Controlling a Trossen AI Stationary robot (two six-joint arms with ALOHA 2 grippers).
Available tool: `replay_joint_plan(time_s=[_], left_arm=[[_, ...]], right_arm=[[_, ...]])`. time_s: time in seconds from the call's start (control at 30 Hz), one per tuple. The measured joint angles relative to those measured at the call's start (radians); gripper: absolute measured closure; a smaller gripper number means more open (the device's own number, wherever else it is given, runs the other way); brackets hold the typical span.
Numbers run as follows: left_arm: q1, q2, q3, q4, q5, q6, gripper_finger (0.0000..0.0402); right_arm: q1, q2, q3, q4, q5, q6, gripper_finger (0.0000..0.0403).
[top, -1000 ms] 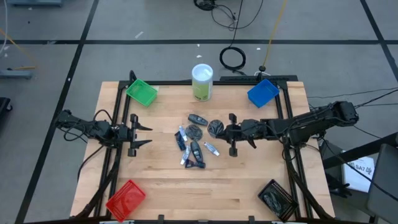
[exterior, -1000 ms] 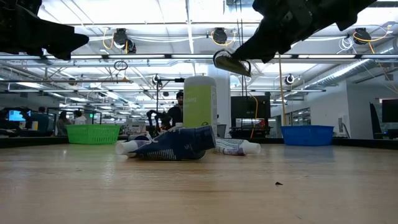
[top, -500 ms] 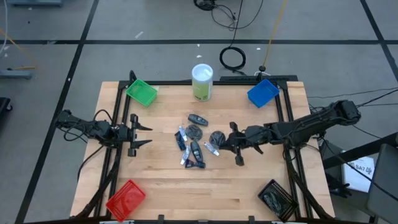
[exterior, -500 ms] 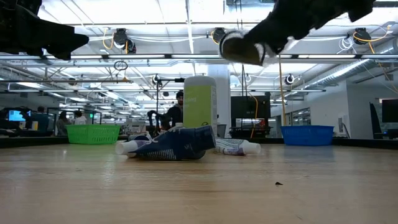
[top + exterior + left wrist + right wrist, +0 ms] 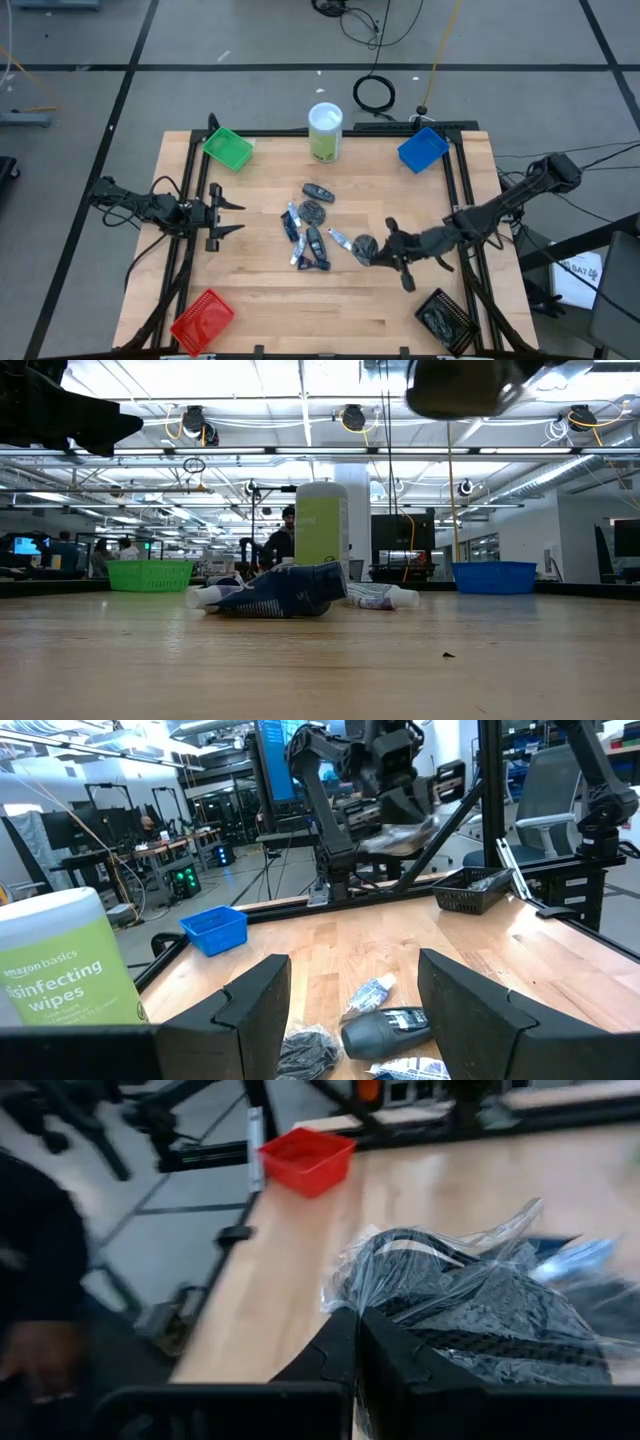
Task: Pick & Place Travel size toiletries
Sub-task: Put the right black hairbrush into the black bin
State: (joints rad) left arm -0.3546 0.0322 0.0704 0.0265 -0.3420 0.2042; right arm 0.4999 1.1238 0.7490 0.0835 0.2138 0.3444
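Observation:
My right gripper hangs over the table's near right part, shut on a soft black mesh-like item in a clear crinkled bag. In the low view the item is high above the tabletop. The other toiletries, blue-and-white tubes, dark bottles and another soft dark item in a clear bag, lie in a loose pile on the wood at the table's middle. My left gripper waits open near the left edge, its fingers spread and pointing at the pile. My right gripper pinches the bagged item between its two shut fingers at the bag's edge. The fingers come about level from the table's right. The item is lifted clear of the table and sticks out beyond the fingertips.
A tall white-and-green wipes canister stands at the far middle. Bins sit at the corners: green, blue, red and black, the black one just near-right of my right gripper. A black frame rims the table.
My right gripper has carried the bagged item from beside the pile toward the table's near edge and a little rightward, toward the black bin, staying shut on it. The pile and my left arm have kept still.

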Motion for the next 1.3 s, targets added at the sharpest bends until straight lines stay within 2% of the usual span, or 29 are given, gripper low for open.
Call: replay_joint_plan(time_s=[0.17,0.57,0.77,1.17,1.3], left_arm=[[0.000,0.000,0.000,0.000,0.000,0.000,0.0185],[0.000,0.000,0.000,0.000,0.000,0.000,0.0185],[0.000,0.000,0.000,0.000,0.000,-0.001,0.0185],[0.000,0.000,0.000,0.000,0.000,-0.001,0.0185],[0.000,0.000,0.000,0.000,0.000,-0.001,0.0185]], right_arm=[[0.111,-0.003,0.000,-0.015,-0.005,0.180,0.0403],[0.394,-0.002,0.000,-0.058,-0.006,0.774,0.0403],[0.500,-0.001,0.000,-0.157,0.046,1.169,0.0403],[0.668,-0.001,0.000,-0.186,0.073,1.705,0.0403],[0.701,-0.001,0.000,-0.191,0.069,1.820,0.0403]])
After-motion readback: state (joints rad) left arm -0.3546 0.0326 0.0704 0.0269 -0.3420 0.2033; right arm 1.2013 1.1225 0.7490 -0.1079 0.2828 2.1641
